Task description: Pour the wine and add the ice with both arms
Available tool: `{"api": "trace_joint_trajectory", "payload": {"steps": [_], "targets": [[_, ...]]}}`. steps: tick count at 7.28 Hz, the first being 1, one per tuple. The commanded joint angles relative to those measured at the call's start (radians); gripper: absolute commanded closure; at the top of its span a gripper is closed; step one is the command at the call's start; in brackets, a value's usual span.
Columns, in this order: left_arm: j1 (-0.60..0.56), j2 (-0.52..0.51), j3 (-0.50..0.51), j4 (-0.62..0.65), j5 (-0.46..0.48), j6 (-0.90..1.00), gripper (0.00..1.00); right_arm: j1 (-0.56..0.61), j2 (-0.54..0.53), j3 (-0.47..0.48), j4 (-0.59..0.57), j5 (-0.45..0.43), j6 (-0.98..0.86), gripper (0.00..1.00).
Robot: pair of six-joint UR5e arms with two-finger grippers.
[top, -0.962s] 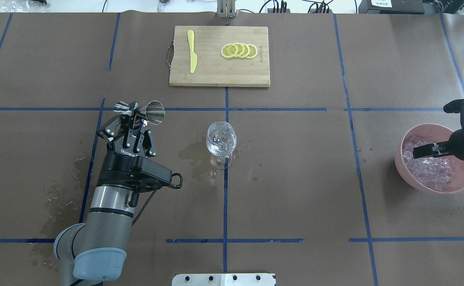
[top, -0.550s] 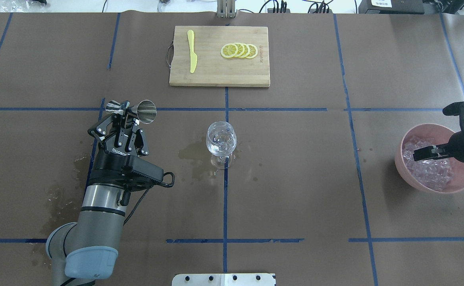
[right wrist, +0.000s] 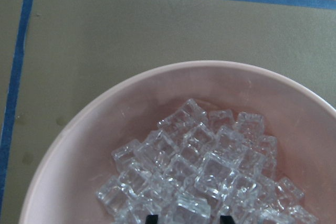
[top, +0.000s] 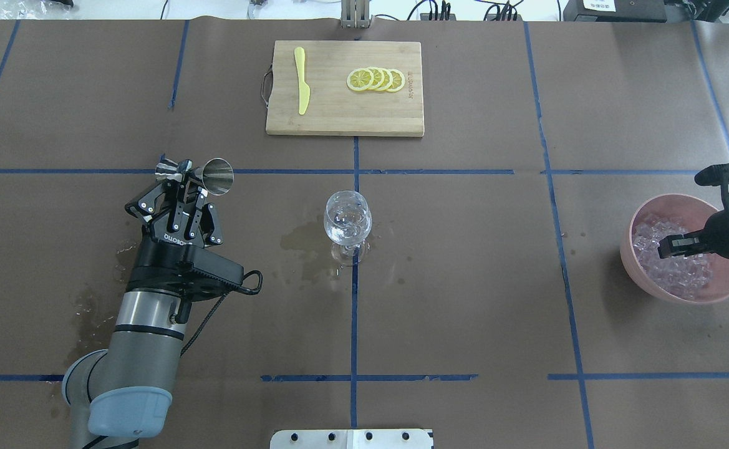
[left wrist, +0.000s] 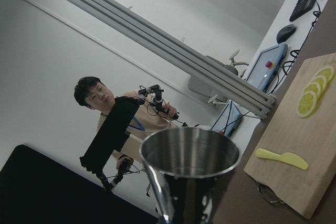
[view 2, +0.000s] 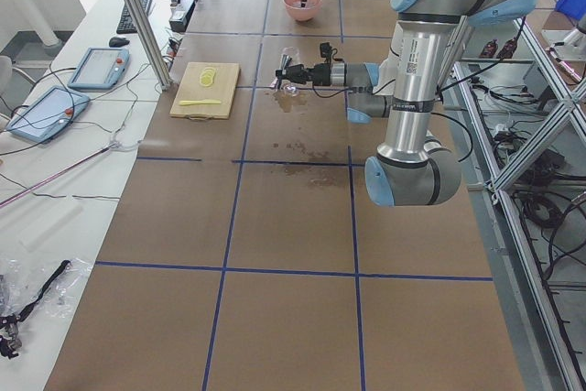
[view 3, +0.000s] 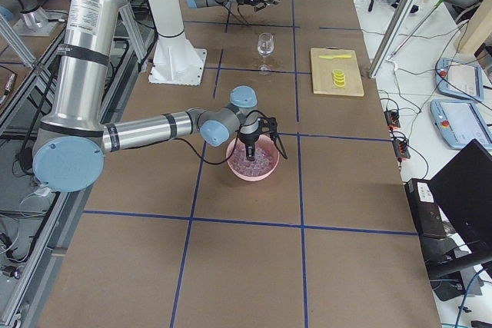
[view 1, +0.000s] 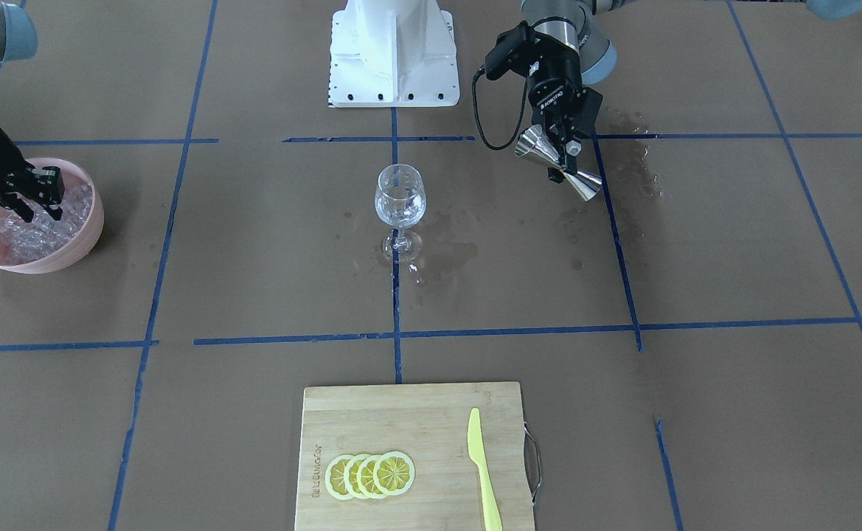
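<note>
Pouring: left gripper [top: 188, 184] clamped on jigger [top: 214, 177], well apart from glass [top: 347, 218]; likely done
Icing: right gripper [top: 668, 246] closing in ice [right wrist: 199, 171]; apparently none delivered yet

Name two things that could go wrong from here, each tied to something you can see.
1. The right gripper is down among packed, glassy ice in the bowl; a cube may slip out on the way to the glass.
2. The left gripper holds the jigger tilted over; any leftover liquid could drip onto the already wet table.
</note>
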Motion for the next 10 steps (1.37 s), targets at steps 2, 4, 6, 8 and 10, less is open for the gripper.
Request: {"api": "trace_joint_trajectory", "payload": {"steps": [2, 4, 6, 8, 10], "targets": [[0.0, 0.001, 0.001, -0.004, -0.001, -0.001, 1.0, 0.005, 0.002, 0.005, 0.0, -0.001, -0.003, 1.0], [0.0, 0.037, 0.0, -0.089, -0.046, -0.004, 1.0, 0.039, -0.001, 0.042, 0.002, -0.003, -0.008, 1.0], [0.0, 0.087, 0.0, -0.14, -0.107, -0.143, 1.0, 0.067, -0.006, 0.077, 0.002, -0.007, -0.008, 1.0], [0.0, 0.142, -0.011, -0.142, -0.218, -0.424, 1.0, 0.074, -0.006, 0.091, 0.002, -0.015, -0.006, 1.0], [0.0, 0.2, -0.015, -0.145, -0.237, -0.647, 1.0, 0.074, -0.004, 0.095, 0.002, -0.015, -0.006, 1.0]]}}
